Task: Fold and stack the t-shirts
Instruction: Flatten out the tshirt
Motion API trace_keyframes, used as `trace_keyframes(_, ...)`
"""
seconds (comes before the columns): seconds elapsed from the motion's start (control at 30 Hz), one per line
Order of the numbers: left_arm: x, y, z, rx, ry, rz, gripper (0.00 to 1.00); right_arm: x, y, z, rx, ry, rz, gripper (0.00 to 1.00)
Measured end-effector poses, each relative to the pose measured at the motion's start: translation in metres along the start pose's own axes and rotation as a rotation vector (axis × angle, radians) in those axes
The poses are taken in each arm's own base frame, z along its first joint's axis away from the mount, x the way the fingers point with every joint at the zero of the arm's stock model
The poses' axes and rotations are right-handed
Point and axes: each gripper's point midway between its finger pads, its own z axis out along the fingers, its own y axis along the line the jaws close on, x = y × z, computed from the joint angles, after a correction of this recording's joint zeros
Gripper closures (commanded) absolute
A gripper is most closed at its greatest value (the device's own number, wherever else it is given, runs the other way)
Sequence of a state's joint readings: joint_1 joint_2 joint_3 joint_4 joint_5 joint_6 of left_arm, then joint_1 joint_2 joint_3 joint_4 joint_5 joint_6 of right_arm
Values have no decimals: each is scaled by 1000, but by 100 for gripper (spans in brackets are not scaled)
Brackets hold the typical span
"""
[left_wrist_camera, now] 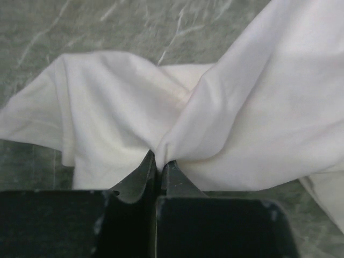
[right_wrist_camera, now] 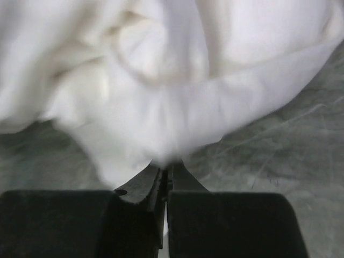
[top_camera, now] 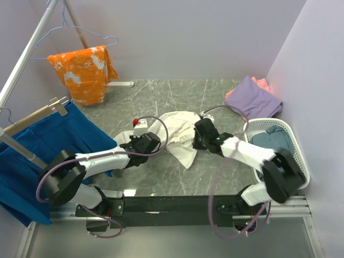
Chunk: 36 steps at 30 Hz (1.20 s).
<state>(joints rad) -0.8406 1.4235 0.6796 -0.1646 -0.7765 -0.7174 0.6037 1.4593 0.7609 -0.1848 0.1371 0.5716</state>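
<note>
A crumpled white t-shirt (top_camera: 180, 134) lies in the middle of the grey marbled table. My left gripper (top_camera: 156, 141) is shut on a fold of this white t-shirt (left_wrist_camera: 226, 107), pinched between the jaws (left_wrist_camera: 159, 161). My right gripper (top_camera: 196, 141) is shut on the other side of the same white t-shirt (right_wrist_camera: 161, 91), cloth bunched at its fingertips (right_wrist_camera: 166, 167). A purple t-shirt (top_camera: 253, 99) lies over a salmon-pink one (top_camera: 263, 83) at the back right. A grey-blue t-shirt (top_camera: 274, 141) sits in the basket.
A white laundry basket (top_camera: 298, 145) stands at the right edge beside the wall. At the left, a rack (top_camera: 27, 51) carries an orange white-splotched garment (top_camera: 83, 72) and a large bright blue cloth (top_camera: 48, 145) on hangers, overhanging the table's left side.
</note>
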Motion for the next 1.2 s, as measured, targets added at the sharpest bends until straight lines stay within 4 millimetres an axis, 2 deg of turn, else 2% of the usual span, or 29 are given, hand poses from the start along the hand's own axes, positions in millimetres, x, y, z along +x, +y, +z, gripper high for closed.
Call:
trace_keyframes(0.07, -18, -5, -8, 23, -20, -6, 99, -21, 12, -36, -57, -91, -10, 100)
trace_keyframes(0.17, -57, -7, -33, 82, -77, -53, 99, -63, 23, -107, -167, -290, 14, 100)
trace_keyframes(0.27, -112, -2, -75, 173, -169, -139, 99, -94, 22, -183, -258, -473, 52, 100)
trace_keyframes(0.37, -166, 10, -124, 270, -267, -247, 99, -110, 16, -250, -330, -604, 82, 100)
trace_keyframes(0.47, -196, 24, -161, 339, -315, -310, 87, -116, 9, -300, -391, -691, 103, 100)
trace_keyframes(0.5, -202, 29, -171, 358, -321, -322, 76, -116, 7, -311, -406, -706, 105, 100)
trace_keyframes(0.57, -205, 35, -183, 381, -313, -321, 74, -113, 6, -323, -431, -718, 101, 100)
trace_keyframes(0.67, -201, 33, -193, 425, -266, -294, 68, -106, 7, -331, -461, -700, 85, 100)
trace_keyframes(0.7, -196, 31, -193, 437, -246, -280, 70, -105, 8, -332, -468, -693, 80, 100)
trace_keyframes(0.73, -190, 29, -193, 448, -220, -262, 76, -103, 10, -332, -477, -684, 74, 100)
trace_keyframes(0.8, -178, 24, -189, 463, -181, -241, 92, -100, 11, -331, -485, -670, 66, 100)
trace_keyframes(0.87, -163, 19, -181, 461, -143, -221, 99, -97, 13, -328, -491, -656, 58, 100)
trace_keyframes(0.93, -145, 14, -170, 453, -100, -193, 99, -92, 15, -319, -492, -630, 48, 100)
trace_keyframes(1.03, -123, 1, -150, 435, -35, -142, 99, -81, 14, -292, -451, -565, 37, 100)
trace_keyframes(1.07, -118, -4, -144, 431, -17, -130, 93, -79, 13, -283, -433, -548, 38, 100)
trace_keyframes(1.13, -109, -15, -135, 435, 21, -105, 71, -72, 9, -263, -391, -505, 35, 100)
trace_keyframes(1.2, -99, -32, -129, 481, 60, -75, 66, -66, 6, -249, -356, -470, 30, 100)
